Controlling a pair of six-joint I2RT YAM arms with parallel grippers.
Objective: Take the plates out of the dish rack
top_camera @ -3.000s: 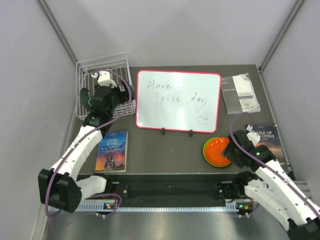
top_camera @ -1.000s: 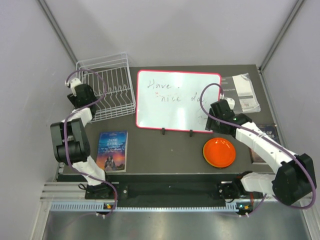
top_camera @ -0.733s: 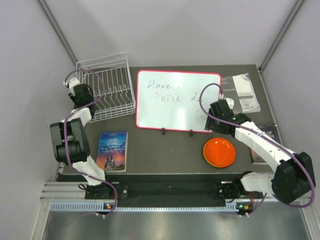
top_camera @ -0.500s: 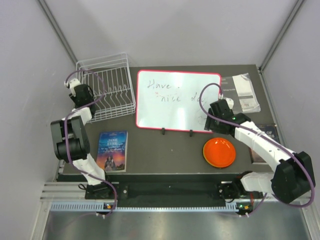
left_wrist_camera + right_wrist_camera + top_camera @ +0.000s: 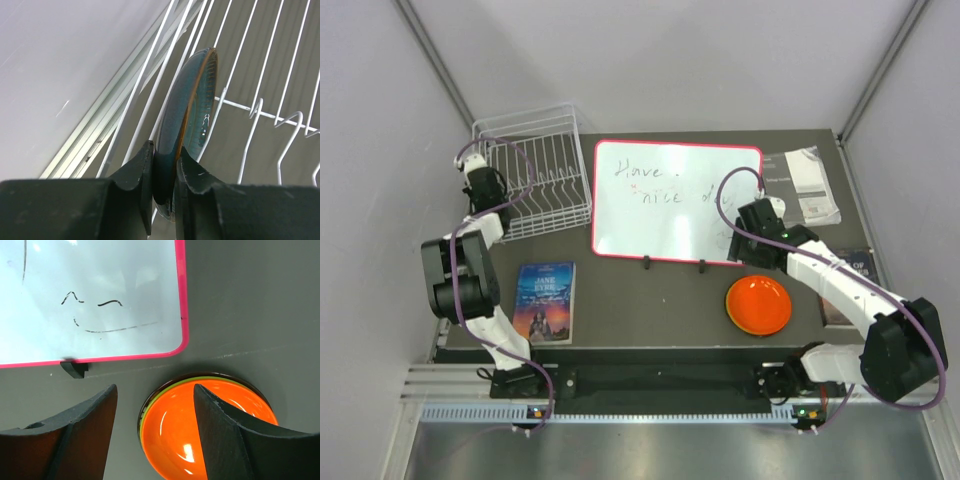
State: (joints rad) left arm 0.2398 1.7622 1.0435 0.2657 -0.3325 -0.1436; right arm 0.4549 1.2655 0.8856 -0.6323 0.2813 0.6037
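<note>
The red-framed whiteboard (image 5: 660, 215) carries handwritten "Have" and, below it, "nice d…", the ending hidden, plus a drawn smile, the book (image 5: 544, 300) on the worktop appears titled "JANE EYRE", and the leaflet's (image 5: 802, 185) print is illegible.

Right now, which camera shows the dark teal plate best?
Left wrist: the dark teal plate stands edge-on in the dish rack, pinched by the left gripper. Top external hides it behind that gripper at the rack's left side. Right wrist misses it, showing only the orange plate and whiteboard.
</note>
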